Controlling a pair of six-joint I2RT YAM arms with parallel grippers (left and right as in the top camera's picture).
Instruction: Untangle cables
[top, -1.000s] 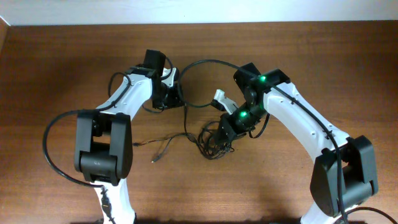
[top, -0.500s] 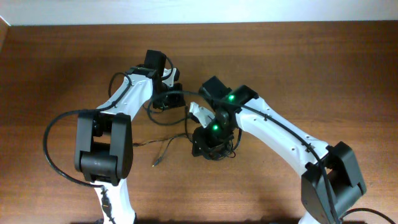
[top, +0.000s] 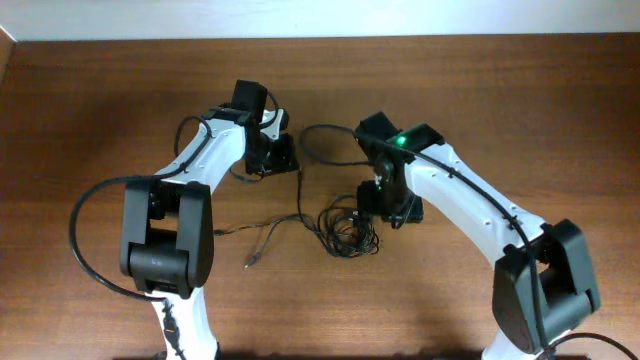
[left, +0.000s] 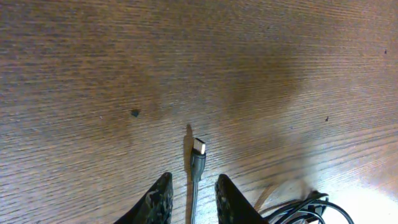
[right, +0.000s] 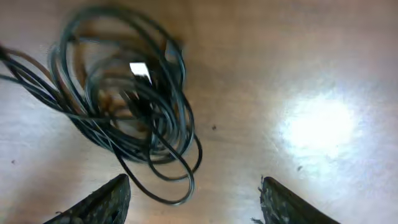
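Right arm (top: 470, 205) is seen swung back toward the right since half a second ago. It was parked over the cables (top: 349, 236) then; now the right gripper (top: 388, 203) is placed just up and right of the bundle, and the bundle is uncovered again. Bundle position is unchanged: a tangled coil of thin black loops lying flat on the table (top: 100, 100), near centre, between the two arms. Left arm (top: 205, 150) and left gripper (top: 283, 155) are unmoved across the frames. One strand (top: 299, 190) is run from the left gripper down to the coil. Two loose tails are spread left of the coil, one ended in a small plug (top: 250, 259). In the left wrist view a cable end is seen passed between the left fingers (left: 158, 199), with its USB plug (left: 198, 147) poking out past the tips onto the wood. The tips are set narrowly apart, gap wider than the cord, and whether the cord is pinched further back cannot be told. In the right wrist view the right fingers (right: 106, 199) are spread wide with nothing held between them. The coil is seen ahead and off to the left, apart from both tips, slightly blurred.
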